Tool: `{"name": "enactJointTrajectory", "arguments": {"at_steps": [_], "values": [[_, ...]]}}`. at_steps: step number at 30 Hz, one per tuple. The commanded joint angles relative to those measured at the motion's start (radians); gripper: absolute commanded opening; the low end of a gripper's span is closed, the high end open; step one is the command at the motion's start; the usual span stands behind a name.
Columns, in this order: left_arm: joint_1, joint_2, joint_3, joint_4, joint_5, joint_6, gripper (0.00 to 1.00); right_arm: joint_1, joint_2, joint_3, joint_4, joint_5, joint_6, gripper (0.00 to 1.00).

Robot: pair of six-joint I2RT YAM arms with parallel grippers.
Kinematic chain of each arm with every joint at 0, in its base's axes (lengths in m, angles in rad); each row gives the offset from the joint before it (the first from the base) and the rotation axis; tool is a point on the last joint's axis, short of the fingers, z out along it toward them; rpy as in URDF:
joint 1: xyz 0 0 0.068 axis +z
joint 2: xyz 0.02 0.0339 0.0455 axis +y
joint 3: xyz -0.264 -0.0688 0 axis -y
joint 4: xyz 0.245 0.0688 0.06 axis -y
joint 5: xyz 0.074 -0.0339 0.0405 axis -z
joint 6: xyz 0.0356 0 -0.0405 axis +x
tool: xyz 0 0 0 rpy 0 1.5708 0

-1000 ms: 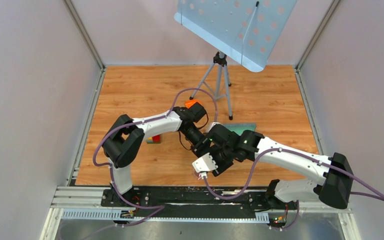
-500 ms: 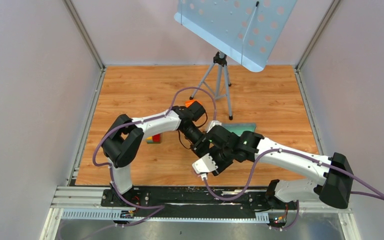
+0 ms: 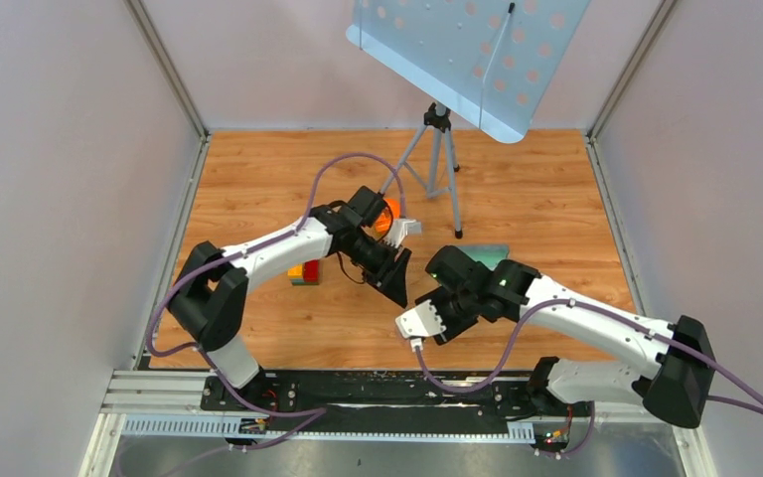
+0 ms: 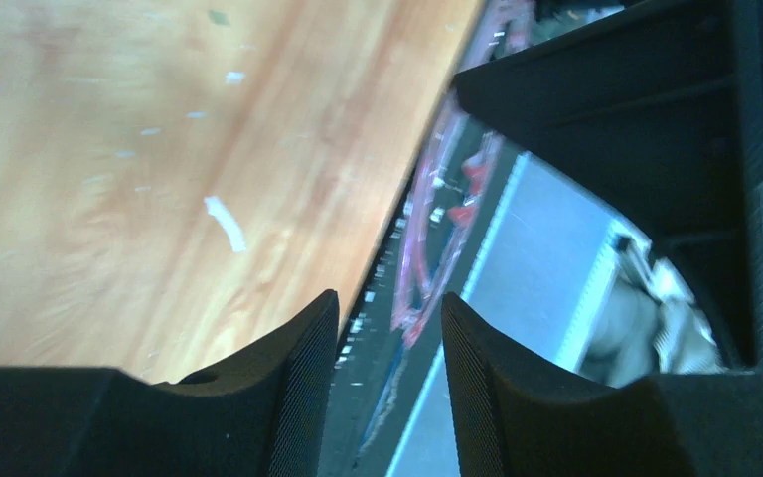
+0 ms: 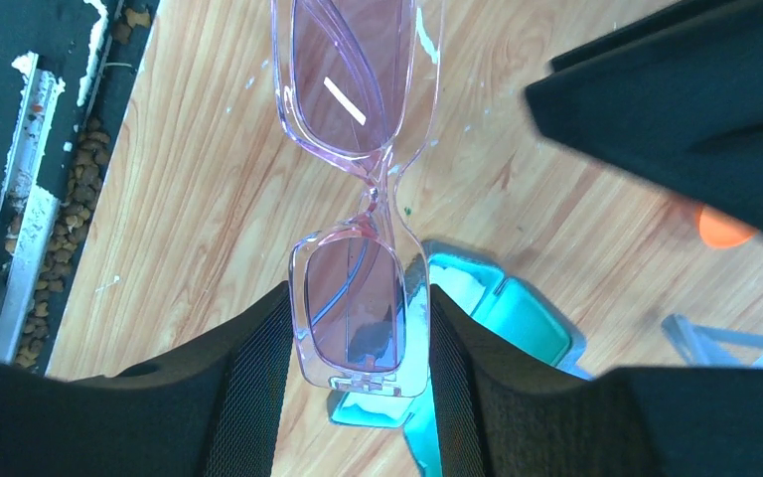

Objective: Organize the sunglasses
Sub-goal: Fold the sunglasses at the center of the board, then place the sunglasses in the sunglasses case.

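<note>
The sunglasses [image 5: 353, 94], with a pale pink-purple translucent frame and lenses, hang in the air above the wood. My right gripper [image 5: 358, 338] is shut on one lens end of them, and the other lens sticks out past the fingertips. Below them lies the open case [image 5: 517, 318] with its green inside, which also shows in the top view [image 3: 484, 253]. The sunglasses cannot be made out in the top view. My right gripper [image 3: 437, 296] is near the table's middle front. My left gripper [image 3: 393, 281] is just left of it, open and empty [image 4: 387, 328].
A tripod [image 3: 435, 164] carrying a pale perforated panel [image 3: 467, 50] stands at the back middle. Small coloured blocks [image 3: 305, 274] lie under the left forearm. The table's front edge with the black rail [image 3: 378, 383] runs close below both grippers.
My left arm has pulled back up and to the left, away from my right gripper, and its gripper now stands apart. My right gripper has shifted slightly right, still holding the sunglasses.
</note>
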Motion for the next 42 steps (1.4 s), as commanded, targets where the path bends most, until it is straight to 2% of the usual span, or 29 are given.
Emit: {"name": "enactJointTrajectory", "arguments": {"at_steps": [1,4,10,13,16,18,19,20,21,25,29,35,42], "values": [[0.048,-0.113,-0.046,0.108,-0.23,-0.09,0.47,-0.086,-0.047,-0.022,-0.065,-0.013,0.025,0.23],[0.059,-0.197,-0.098,0.189,-0.33,-0.13,0.47,-0.203,-0.065,-0.038,-0.068,-0.046,0.026,0.23],[0.063,-0.402,-0.322,0.391,-0.568,-0.274,0.52,-0.499,-0.052,-0.043,-0.067,-0.167,-0.023,0.22],[0.066,-0.499,-0.477,0.542,-0.689,-0.373,0.54,-0.644,-0.04,-0.046,-0.067,-0.245,-0.08,0.23],[0.088,-0.574,-0.612,0.663,-0.753,-0.472,0.64,-0.711,-0.031,-0.047,-0.068,-0.269,-0.13,0.23],[0.104,-0.634,-0.694,0.776,-0.722,-0.513,0.66,-0.725,-0.021,-0.051,-0.066,-0.264,-0.163,0.23],[0.105,-0.677,-0.726,0.817,-0.722,-0.516,0.77,-0.731,-0.013,-0.052,-0.066,-0.264,-0.175,0.23],[0.106,-0.721,-0.758,0.858,-0.728,-0.522,0.95,-0.735,0.0,-0.05,-0.066,-0.267,-0.19,0.23],[0.106,-0.768,-0.786,0.881,-0.746,-0.527,0.99,-0.743,0.013,-0.048,-0.066,-0.271,-0.203,0.23],[0.105,-0.911,-0.813,0.908,-0.702,-0.455,0.99,-0.783,0.083,-0.031,-0.087,-0.318,-0.282,0.23],[0.105,-0.983,-0.775,0.781,-0.7,-0.393,1.0,-0.797,0.163,-0.007,-0.107,-0.323,-0.348,0.24],[0.105,-0.93,-0.71,0.623,-0.642,-0.308,1.0,-0.821,0.257,0.047,-0.099,-0.336,-0.349,0.23],[0.106,-0.916,-0.73,0.683,-0.622,-0.336,1.0,-0.833,0.323,0.088,-0.097,-0.333,-0.361,0.23]]}}
